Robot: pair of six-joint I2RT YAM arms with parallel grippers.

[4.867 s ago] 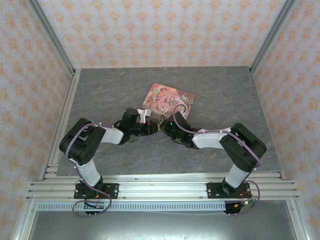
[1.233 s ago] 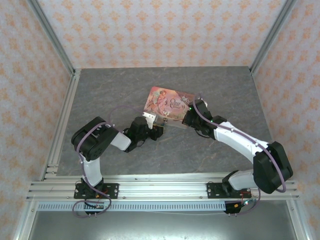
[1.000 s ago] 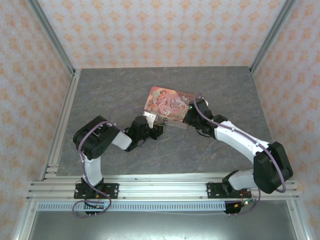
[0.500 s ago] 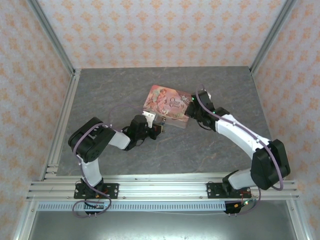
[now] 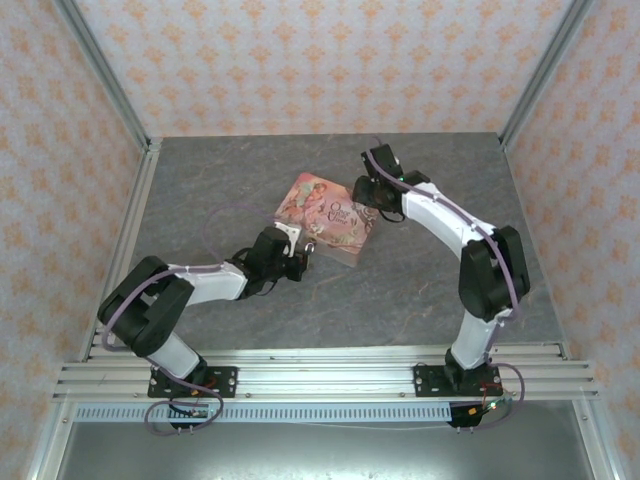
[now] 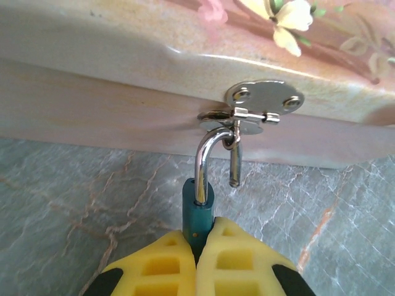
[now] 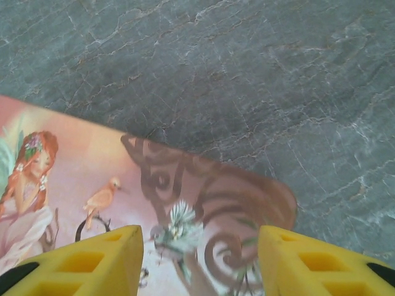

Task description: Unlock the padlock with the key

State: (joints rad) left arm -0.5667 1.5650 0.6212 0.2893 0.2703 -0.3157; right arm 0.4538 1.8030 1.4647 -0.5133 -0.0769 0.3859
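On the hasp [image 6: 262, 102] of the pink tin [image 6: 111, 92]: padlock [image 6: 197, 206], hooked by its shackle, one shackle leg hanging free.
Left gripper [image 6: 199, 239]: pinching the padlock's teal body.
Right gripper [image 7: 200, 246]: spread, over the tin's lid corner.

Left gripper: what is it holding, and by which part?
The left gripper pinches the padlock by its teal body.

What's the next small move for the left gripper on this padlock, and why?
Probably swing the padlock sideways to slip its shackle out of the hasp: the left gripper is shut on its teal body, and the shackle's free end already hangs outside it.
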